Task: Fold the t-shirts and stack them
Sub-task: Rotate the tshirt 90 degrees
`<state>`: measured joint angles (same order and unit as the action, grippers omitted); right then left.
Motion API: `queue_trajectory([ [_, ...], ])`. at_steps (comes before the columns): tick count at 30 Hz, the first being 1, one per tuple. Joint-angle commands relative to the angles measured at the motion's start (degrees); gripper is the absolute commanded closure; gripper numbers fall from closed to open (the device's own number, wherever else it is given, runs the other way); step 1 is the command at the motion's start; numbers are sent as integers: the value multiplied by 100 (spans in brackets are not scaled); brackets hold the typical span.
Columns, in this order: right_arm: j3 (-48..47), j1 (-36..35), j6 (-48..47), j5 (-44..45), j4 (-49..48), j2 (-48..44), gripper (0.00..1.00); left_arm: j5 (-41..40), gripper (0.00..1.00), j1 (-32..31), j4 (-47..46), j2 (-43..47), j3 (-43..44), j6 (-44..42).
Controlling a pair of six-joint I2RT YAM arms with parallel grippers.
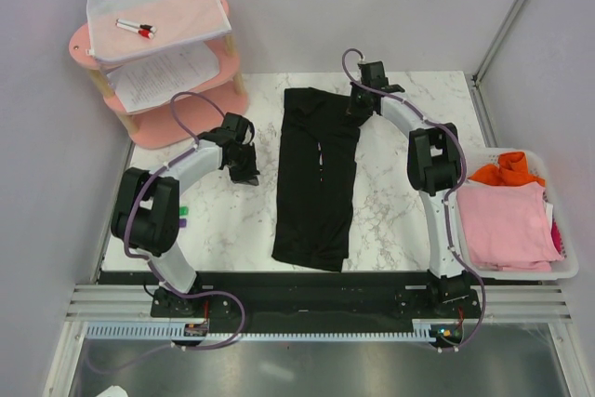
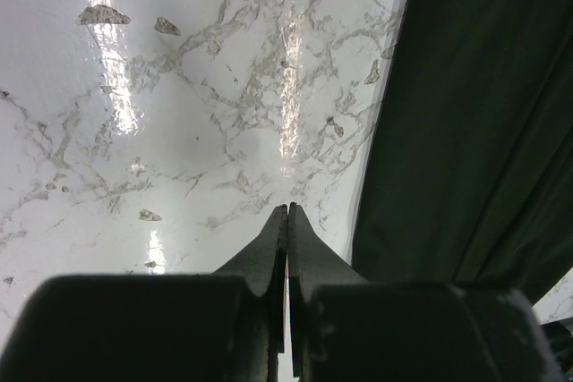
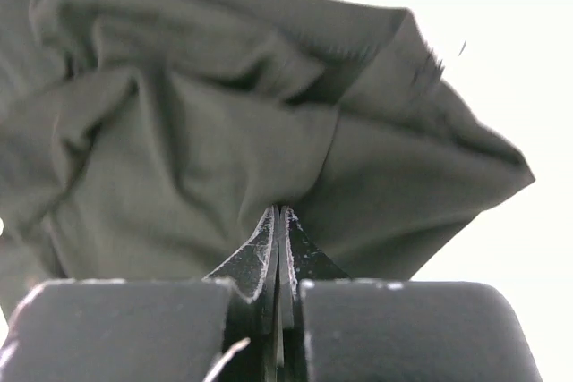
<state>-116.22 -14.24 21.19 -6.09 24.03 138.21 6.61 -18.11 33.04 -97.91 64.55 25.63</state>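
Black t-shirt (image 1: pixel 316 183) is lying in a long strip on the marble table (image 1: pixel 409 146), looking soft and floppy. Right gripper (image 3: pixel 279 214) is pinching its bunched far corner. Left gripper (image 2: pixel 287 214) is sitting closed and empty just beside the shirt's edge. I'm guessing corners and hems are the best spots to grab.

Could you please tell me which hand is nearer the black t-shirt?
Right. The right hand pinches the black t-shirt at its far corner; the left hand hangs shut over the table beside its left edge, not touching.
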Motion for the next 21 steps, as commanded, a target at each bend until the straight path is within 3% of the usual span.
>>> queue_trajectory([
  [1, -743, 70, -71, 108, -57, 293, 100, 174, 98, -35, -201, -71, -4, -225],
  [8, -1736, 97, -141, 169, 128, 1136, 100, 717, 98, -263, -578, 315, -118, -225],
  [11, -2053, 88, -150, 187, 146, 1374, 100, 1103, 89, -465, -885, 649, -232, -129],
  [14, -2106, 97, -203, 143, 102, 1367, 100, 1290, 57, -790, -1123, 895, -399, -14],
  [15, -1958, 97, -229, 108, 67, 1279, 100, 1290, 35, -991, -1159, 1044, -435, 21],
  [17, -1625, 88, -256, 38, -178, 860, 100, 1281, 18, -1203, -1281, 1194, -558, 143],
  [21, -449, 88, -273, 11, -609, -126, 100, 1352, 15, -1730, -1405, 1449, -821, 416],
])
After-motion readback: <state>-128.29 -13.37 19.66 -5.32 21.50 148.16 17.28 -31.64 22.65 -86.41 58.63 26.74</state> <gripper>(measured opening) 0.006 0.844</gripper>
